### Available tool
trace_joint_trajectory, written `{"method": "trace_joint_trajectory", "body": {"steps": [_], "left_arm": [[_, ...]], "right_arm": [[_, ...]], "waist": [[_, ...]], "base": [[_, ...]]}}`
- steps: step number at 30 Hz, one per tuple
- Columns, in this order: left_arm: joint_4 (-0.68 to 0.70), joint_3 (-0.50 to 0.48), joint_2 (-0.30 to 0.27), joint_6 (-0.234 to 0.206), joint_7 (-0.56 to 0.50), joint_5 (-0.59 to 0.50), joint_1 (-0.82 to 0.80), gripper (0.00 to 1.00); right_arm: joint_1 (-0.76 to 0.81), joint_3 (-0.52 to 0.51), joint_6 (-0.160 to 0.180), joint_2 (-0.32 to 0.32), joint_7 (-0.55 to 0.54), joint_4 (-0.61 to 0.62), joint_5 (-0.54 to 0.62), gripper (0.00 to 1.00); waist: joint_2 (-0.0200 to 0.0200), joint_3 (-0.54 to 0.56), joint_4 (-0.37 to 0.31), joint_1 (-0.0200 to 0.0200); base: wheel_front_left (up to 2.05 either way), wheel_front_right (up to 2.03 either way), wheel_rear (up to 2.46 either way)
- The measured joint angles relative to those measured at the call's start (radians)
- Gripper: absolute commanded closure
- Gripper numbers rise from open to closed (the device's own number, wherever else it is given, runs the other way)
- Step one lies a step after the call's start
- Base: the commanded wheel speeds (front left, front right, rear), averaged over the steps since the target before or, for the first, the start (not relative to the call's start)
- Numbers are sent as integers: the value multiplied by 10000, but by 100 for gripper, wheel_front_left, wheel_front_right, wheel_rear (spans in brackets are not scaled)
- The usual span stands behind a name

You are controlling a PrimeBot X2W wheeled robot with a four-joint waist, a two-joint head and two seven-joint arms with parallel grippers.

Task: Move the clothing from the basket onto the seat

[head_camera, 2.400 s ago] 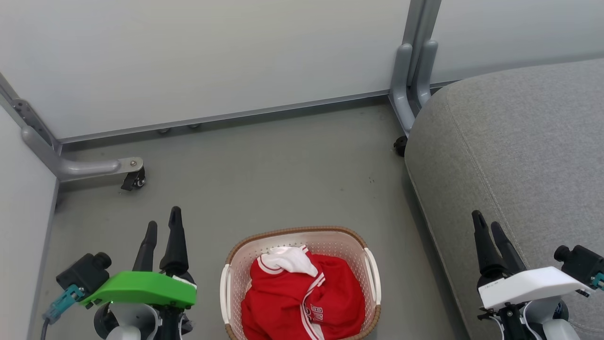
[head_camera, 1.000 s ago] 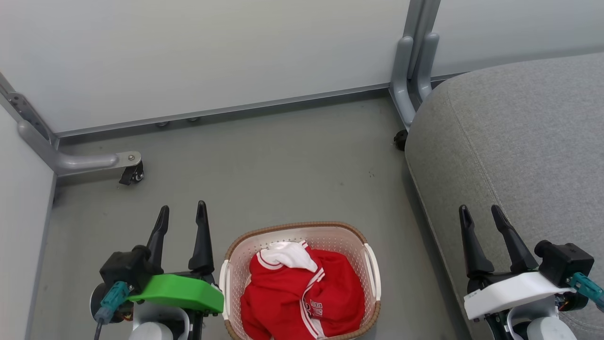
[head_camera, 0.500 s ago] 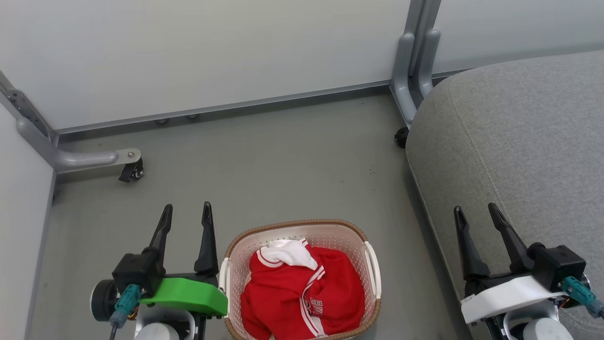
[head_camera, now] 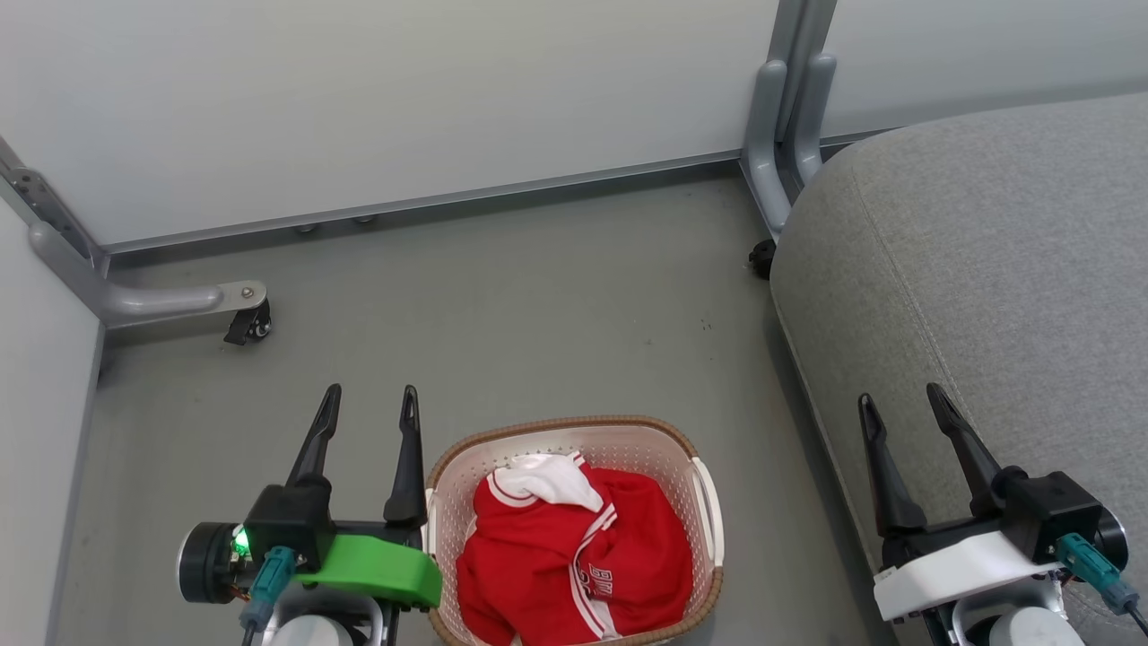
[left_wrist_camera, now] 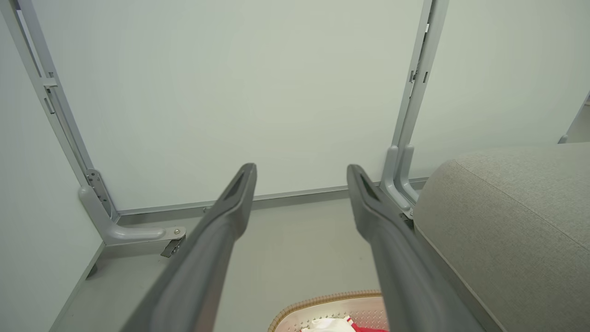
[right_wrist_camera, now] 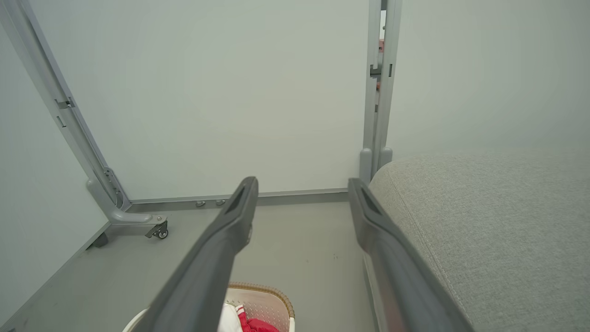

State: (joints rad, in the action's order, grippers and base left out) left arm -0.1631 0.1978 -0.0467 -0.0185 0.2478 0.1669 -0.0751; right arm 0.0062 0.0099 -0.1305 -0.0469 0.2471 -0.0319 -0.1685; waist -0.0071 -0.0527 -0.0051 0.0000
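Observation:
The cream basket (head_camera: 574,444) with its brown rim stands on the grey floor at the bottom middle of the head view. Bright-red clothing (head_camera: 574,556) with white trim lies bunched inside it. My left gripper (head_camera: 371,403) is open and empty just left of the basket's rim. My right gripper (head_camera: 901,403) is open and empty over the front edge of the grey seat (head_camera: 987,260), which fills the right side. The left wrist view catches the basket rim (left_wrist_camera: 322,300) and the seat (left_wrist_camera: 507,216); the right wrist view catches the basket (right_wrist_camera: 262,295) and seat (right_wrist_camera: 484,221).
Pale partition panels close off the back and left. A grey panel foot with a castor (head_camera: 247,318) juts onto the floor at the left, and a grey post foot (head_camera: 780,152) stands between the panels beside the seat's corner. Bare floor (head_camera: 538,305) lies beyond the basket.
Both grippers stayed open. The left gripper shifted right, closer to the basket. The head view tilted slightly, sliding the scene a little.

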Motion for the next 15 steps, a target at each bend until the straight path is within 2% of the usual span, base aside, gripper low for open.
{"method": "trace_joint_trajectory", "body": {"steps": [8,15], "left_arm": [[-29,117,-2,-36,128,-546,0,0],[-79,157,-4,-44,165,-583,1,0]], "right_arm": [[44,52,-2,-6,144,104,560,0],[60,65,-2,-8,148,105,600,0]], "waist": [[0,62,-31,0],[0,127,-37,0]], "base": [[0,0,0],[0,0,0]]}}
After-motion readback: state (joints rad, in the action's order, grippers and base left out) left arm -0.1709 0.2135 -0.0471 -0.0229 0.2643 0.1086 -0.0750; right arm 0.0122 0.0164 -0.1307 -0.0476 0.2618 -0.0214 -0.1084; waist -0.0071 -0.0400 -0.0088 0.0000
